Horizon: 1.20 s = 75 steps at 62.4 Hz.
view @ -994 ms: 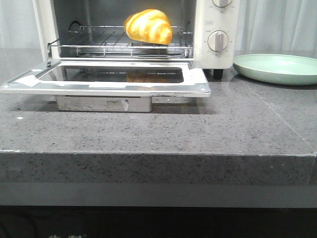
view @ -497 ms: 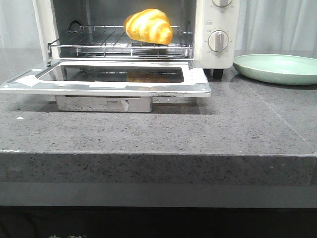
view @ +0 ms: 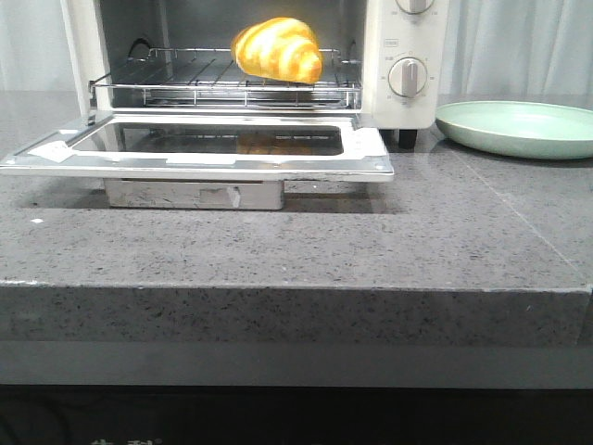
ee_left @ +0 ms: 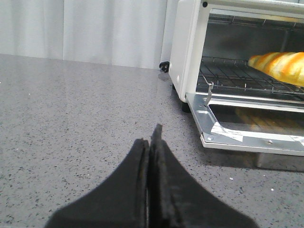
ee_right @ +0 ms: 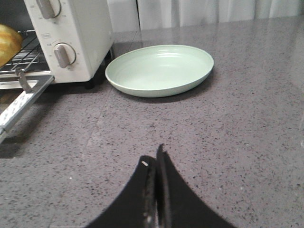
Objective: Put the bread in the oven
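Observation:
The bread (view: 277, 49), a glossy golden-orange roll with pale stripes, lies on the wire rack (view: 222, 82) inside the cream-white oven (view: 406, 65). The oven's glass door (view: 208, 144) hangs open and flat toward me. The bread also shows in the left wrist view (ee_left: 279, 67) and partly in the right wrist view (ee_right: 8, 42). My left gripper (ee_left: 150, 140) is shut and empty, low over the counter to the left of the oven. My right gripper (ee_right: 156, 156) is shut and empty, on the counter side right of the oven. Neither gripper shows in the front view.
A pale green round plate (view: 519, 127) sits empty to the right of the oven, also in the right wrist view (ee_right: 159, 69). The grey speckled counter (view: 296, 250) ends in a front edge near me. White curtains hang behind.

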Motion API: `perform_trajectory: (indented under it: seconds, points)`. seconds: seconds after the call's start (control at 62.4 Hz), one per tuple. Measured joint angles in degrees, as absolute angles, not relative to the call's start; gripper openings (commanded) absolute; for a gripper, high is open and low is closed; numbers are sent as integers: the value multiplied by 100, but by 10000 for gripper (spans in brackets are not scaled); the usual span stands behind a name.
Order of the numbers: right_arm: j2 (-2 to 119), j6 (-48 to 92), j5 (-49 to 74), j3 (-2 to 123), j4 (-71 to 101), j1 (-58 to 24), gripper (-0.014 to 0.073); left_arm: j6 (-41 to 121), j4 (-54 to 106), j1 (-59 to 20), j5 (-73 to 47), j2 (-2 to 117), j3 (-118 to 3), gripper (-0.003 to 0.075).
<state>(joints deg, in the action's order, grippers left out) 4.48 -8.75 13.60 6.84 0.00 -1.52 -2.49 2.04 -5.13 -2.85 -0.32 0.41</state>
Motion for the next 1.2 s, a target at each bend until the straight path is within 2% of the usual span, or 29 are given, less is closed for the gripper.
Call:
perform_trajectory:
  seconds: [0.225, 1.203]
  points:
    - [-45, -875, 713, -130, 0, 105, -66, -249, 204, -513, -285, -32, 41, -18]
    - [-55, -506, 274, -147, -39, 151, -66, -249, 204, -513, -271, -32, 41, -18]
